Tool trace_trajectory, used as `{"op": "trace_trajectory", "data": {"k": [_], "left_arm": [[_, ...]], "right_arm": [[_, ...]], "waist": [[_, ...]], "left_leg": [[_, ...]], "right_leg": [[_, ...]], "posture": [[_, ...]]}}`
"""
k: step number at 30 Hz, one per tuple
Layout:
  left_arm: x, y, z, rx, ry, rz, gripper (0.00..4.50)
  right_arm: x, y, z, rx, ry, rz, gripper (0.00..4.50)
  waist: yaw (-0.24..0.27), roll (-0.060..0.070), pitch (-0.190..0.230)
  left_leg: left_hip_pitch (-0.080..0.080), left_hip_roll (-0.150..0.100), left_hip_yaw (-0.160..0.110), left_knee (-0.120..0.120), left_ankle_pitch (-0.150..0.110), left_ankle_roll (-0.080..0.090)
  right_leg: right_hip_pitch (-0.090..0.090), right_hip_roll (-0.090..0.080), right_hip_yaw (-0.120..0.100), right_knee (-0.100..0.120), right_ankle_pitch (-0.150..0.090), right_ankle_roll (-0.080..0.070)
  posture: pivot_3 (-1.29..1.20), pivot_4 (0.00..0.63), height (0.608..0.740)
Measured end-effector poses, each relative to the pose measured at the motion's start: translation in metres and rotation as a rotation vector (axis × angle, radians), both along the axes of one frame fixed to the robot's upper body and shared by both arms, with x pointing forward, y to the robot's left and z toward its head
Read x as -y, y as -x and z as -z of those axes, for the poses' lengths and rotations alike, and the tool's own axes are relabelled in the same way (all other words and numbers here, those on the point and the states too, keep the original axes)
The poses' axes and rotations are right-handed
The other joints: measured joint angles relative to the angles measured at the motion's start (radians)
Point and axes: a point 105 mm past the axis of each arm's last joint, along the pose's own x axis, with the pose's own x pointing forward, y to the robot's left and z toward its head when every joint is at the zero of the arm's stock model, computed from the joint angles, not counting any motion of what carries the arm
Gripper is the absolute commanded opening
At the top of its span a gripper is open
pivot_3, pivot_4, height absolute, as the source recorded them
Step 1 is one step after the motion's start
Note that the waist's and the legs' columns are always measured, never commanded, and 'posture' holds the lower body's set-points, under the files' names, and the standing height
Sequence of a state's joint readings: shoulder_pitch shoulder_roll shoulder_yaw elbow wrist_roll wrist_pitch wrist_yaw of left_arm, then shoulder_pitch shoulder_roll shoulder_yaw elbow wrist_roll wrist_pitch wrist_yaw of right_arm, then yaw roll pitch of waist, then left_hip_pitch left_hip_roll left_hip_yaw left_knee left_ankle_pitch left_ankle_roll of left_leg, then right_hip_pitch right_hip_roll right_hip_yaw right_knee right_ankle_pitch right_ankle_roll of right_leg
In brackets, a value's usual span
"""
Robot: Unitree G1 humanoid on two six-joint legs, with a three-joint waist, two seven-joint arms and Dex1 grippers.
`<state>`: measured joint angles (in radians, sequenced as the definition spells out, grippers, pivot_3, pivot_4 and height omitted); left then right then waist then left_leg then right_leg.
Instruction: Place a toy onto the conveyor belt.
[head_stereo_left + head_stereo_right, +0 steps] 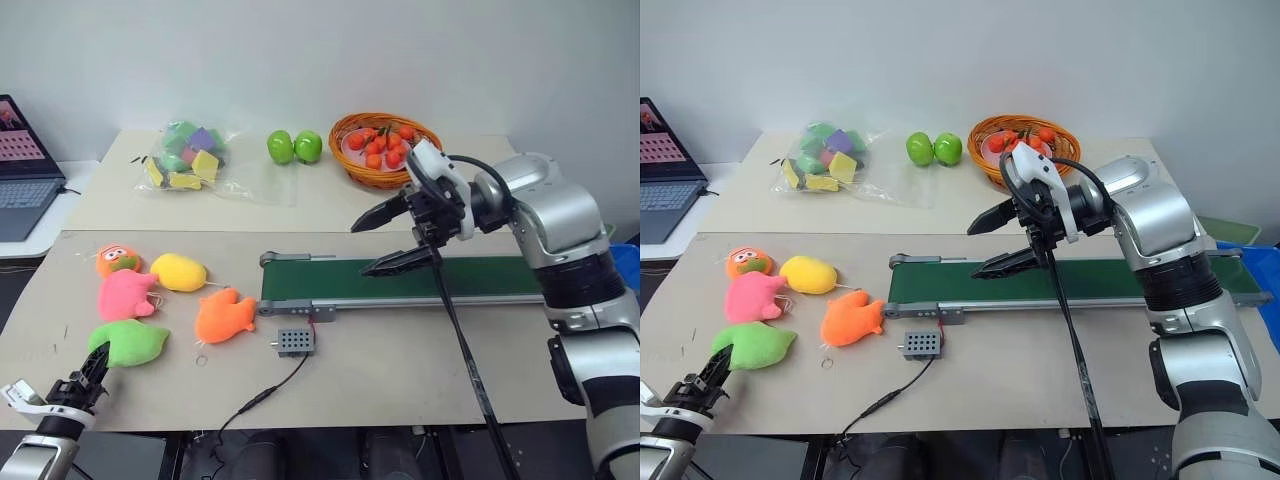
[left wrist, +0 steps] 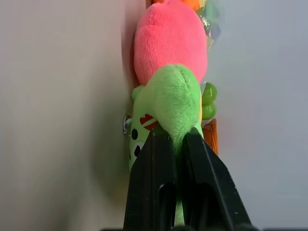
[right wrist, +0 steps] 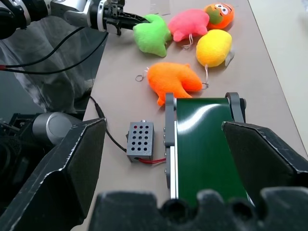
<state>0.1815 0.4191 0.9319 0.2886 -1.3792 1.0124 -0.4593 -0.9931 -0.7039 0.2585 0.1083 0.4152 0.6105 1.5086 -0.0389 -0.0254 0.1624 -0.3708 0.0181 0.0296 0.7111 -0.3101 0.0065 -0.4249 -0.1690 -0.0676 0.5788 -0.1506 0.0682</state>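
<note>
left gripper [image 1: 97,368]: pinched on the toy's near end
toy [image 1: 132,342]: lime plush, flat on the table [image 1: 400,370] by its near-left edge, pink plush [image 1: 125,295] just behind
conveyor belt [image 1: 400,280]: mid-table, bare
right gripper [image 1: 385,243]: spread wide above belt, empty

Lab: bench conveyor [image 1: 400,279], laptop [image 1: 22,165].

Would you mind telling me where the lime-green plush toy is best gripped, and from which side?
Probably by its near end, from the table's front edge. The lime-green plush toy lies flat, its broad soft end pointing toward the left gripper, which is shut on it there; the pink plush crowds its far side.
</note>
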Motion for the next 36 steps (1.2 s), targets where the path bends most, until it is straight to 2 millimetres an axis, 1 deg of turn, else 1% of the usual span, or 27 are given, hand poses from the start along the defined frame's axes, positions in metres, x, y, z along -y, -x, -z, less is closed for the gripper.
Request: {"op": "trace_trajectory", "data": {"k": [1,2,3,4,6,8,9,11,12,14,15,17,18,20,23,24,25,27,29,31,32,34,36], "left_arm": [[0.011,0.003,-0.003,0.001,-0.027,0.065,0.08],[0.026,0.004,-0.010,0.019,-0.052,0.148,0.08],[0.036,0.006,-0.017,0.042,-0.061,0.203,0.08],[0.041,0.006,-0.026,0.075,-0.070,0.228,0.08],[0.042,0.004,-0.044,0.139,-0.100,0.249,0.08],[0.036,0.000,-0.074,0.219,-0.177,0.259,0.08],[0.034,-0.003,-0.083,0.244,-0.202,0.257,0.08],[0.031,-0.016,-0.125,0.364,-0.279,0.265,0.08],[0.033,-0.023,-0.148,0.428,-0.317,0.280,0.08],[0.039,-0.034,-0.179,0.507,-0.380,0.306,0.08],[0.045,-0.040,-0.191,0.535,-0.416,0.324,0.08],[0.061,-0.052,-0.207,0.570,-0.484,0.375,0.08],[0.080,-0.066,-0.218,0.603,-0.542,0.423,0.08],[0.111,-0.081,-0.230,0.638,-0.622,0.503,0.08],[0.164,-0.105,-0.249,0.728,-0.680,0.600,0.08],[0.177,-0.114,-0.252,0.735,-0.713,0.610,0.08],[0.187,-0.123,-0.252,0.722,-0.786,0.606,0.08],[0.197,-0.138,-0.247,0.691,-0.943,0.584,0.08],[0.204,-0.154,-0.232,0.672,-1.286,0.557,0.08],[0.211,-0.161,-0.212,0.730,-1.651,0.579,0.08],[0.215,-0.162,-0.205,0.769,-1.765,0.595,0.08],[0.220,-0.164,-0.195,0.848,-1.922,0.607,0.08],[0.218,-0.166,-0.192,0.927,-2.068,0.575,0.08]], "right_arm": [[0.000,0.000,0.000,0.001,-0.001,0.002,4.50],[0.000,0.000,0.000,0.003,-0.001,0.005,4.50],[0.000,-0.001,0.000,0.002,-0.002,0.007,4.50],[0.001,-0.001,0.001,0.000,-0.003,0.009,4.50],[0.002,-0.001,0.005,-0.011,-0.003,0.014,4.50],[0.004,-0.001,0.010,-0.026,-0.001,0.024,4.50],[0.005,-0.001,0.011,-0.029,0.001,0.029,4.50],[0.009,-0.001,0.014,-0.034,0.001,0.046,4.50],[0.009,-0.001,0.014,-0.029,-0.001,0.048,4.50],[0.009,-0.001,0.013,-0.020,-0.003,0.053,4.50],[0.010,-0.001,0.013,-0.016,-0.007,0.059,4.50],[0.012,-0.002,0.013,-0.011,-0.013,0.074,4.50],[0.014,-0.002,0.015,-0.013,-0.016,0.090,4.50],[0.013,0.000,0.017,-0.013,-0.021,0.098,4.50],[0.015,0.004,0.022,-0.029,-0.034,0.126,4.50],[0.015,0.007,0.023,-0.031,-0.040,0.132,4.50],[0.016,0.008,0.023,-0.033,-0.045,0.143,4.50],[0.022,0.009,0.024,-0.031,-0.045,0.184,4.50],[0.029,0.011,0.026,-0.036,-0.052,0.230,4.50],[0.034,0.014,0.028,-0.045,-0.064,0.263,4.50],[0.035,0.015,0.027,-0.043,-0.065,0.278,4.50],[0.037,0.018,0.026,-0.040,-0.072,0.291,4.50],[0.039,0.021,0.025,-0.038,-0.076,0.308,4.50]], "waist": [[0.000,0.000,0.000],[0.000,0.000,0.000],[0.001,0.000,0.000],[0.004,0.000,0.000],[0.008,0.000,0.000],[0.011,0.000,0.000],[0.012,0.000,0.000],[0.022,0.000,0.001],[0.024,0.000,0.001],[0.025,0.000,0.001],[0.026,0.000,0.001],[0.027,0.000,0.001],[0.033,0.000,0.001],[0.035,0.000,0.001],[0.045,-0.001,0.001],[0.045,-0.001,0.001],[0.040,-0.001,0.002],[0.030,-0.001,0.002],[0.024,-0.001,0.002],[0.023,0.000,0.002],[0.024,0.000,0.002],[0.030,0.000,0.003],[0.033,0.000,0.003]], "left_leg": [[0.000,0.000,0.000,0.000,0.000,-0.001],[0.000,0.000,0.000,0.000,-0.001,-0.001],[0.000,0.000,0.000,0.000,-0.001,-0.001],[0.000,0.001,0.000,0.000,-0.001,-0.001],[0.000,0.002,-0.001,0.000,-0.001,-0.001],[0.000,0.002,-0.001,0.000,-0.001,-0.001],[0.000,0.002,-0.001,0.000,-0.001,-0.001],[0.000,0.002,-0.002,0.000,-0.001,-0.001],[0.000,0.002,-0.002,0.000,-0.001,-0.001],[0.000,0.001,-0.002,0.000,0.000,-0.002],[0.000,0.001,-0.002,0.000,0.001,-0.004],[0.000,0.000,-0.002,0.000,0.002,-0.006],[-0.001,0.000,-0.003,0.000,0.003,-0.007],[-0.002,-0.001,-0.002,0.000,0.003,-0.008],[-0.002,-0.002,-0.003,0.001,0.003,-0.008],[-0.002,-0.002,-0.003,0.001,0.003,-0.008],[-0.002,-0.002,-0.002,0.000,0.003,-0.008],[-0.001,-0.001,-0.001,-0.001,0.003,-0.008],[-0.001,-0.001,0.000,-0.002,0.003,-0.008],[-0.001,-0.001,0.000,-0.002,0.003,-0.008],[-0.002,-0.001,0.001,-0.002,0.003,-0.008],[-0.003,-0.001,0.000,-0.002,0.003,-0.007],[-0.003,-0.001,0.000,-0.001,0.002,-0.006]], "right_leg": [[0.000,0.000,0.000,0.000,0.000,0.000],[0.000,0.000,0.000,-0.001,0.000,0.000],[0.000,0.000,0.000,0.000,0.000,0.000],[-0.001,0.001,0.000,0.000,-0.001,0.000],[-0.001,0.002,0.000,0.000,-0.001,-0.001],[-0.001,0.002,0.000,0.000,-0.001,-0.001],[-0.001,0.002,0.000,0.000,-0.001,-0.001],[0.000,0.002,0.000,0.000,-0.001,-0.001],[0.000,0.002,0.000,0.001,-0.001,-0.001],[0.000,0.002,0.000,0.000,-0.001,-0.001],[0.000,0.002,0.000,0.000,-0.001,-0.001],[0.001,0.002,0.000,0.000,-0.001,-0.001],[0.001,0.002,0.000,-0.001,-0.001,-0.001],[0.001,0.002,0.001,-0.001,-0.001,-0.001],[0.002,0.002,0.001,-0.001,-0.001,-0.001],[0.002,0.002,0.001,-0.001,-0.001,-0.001],[0.001,0.002,0.001,-0.002,-0.001,-0.001],[0.001,0.002,0.001,-0.002,-0.001,-0.001],[0.001,0.002,0.001,-0.002,-0.001,-0.001],[0.000,0.002,0.002,-0.003,-0.001,-0.001],[0.000,0.002,0.002,-0.003,-0.002,-0.001],[0.000,0.002,0.001,-0.003,-0.002,-0.001],[-0.001,0.002,0.001,-0.003,-0.002,-0.001]], "posture": [[0.00,0.150,0.738],[0.00,0.150,0.738],[0.00,0.150,0.738],[0.00,0.150,0.738],[0.00,0.150,0.738],[0.00,0.150,0.738],[0.00,0.150,0.738],[0.00,0.150,0.738],[0.00,0.150,0.738],[0.00,0.150,0.738],[0.00,0.150,0.738],[0.00,0.150,0.738],[0.00,0.150,0.738],[0.00,0.150,0.738],[0.00,0.150,0.738],[0.00,0.150,0.738],[0.00,0.150,0.738],[0.00,0.150,0.738],[0.00,0.150,0.738],[0.00,0.150,0.738],[0.00,0.150,0.738],[0.00,0.150,0.738],[0.00,0.150,0.738]]}}
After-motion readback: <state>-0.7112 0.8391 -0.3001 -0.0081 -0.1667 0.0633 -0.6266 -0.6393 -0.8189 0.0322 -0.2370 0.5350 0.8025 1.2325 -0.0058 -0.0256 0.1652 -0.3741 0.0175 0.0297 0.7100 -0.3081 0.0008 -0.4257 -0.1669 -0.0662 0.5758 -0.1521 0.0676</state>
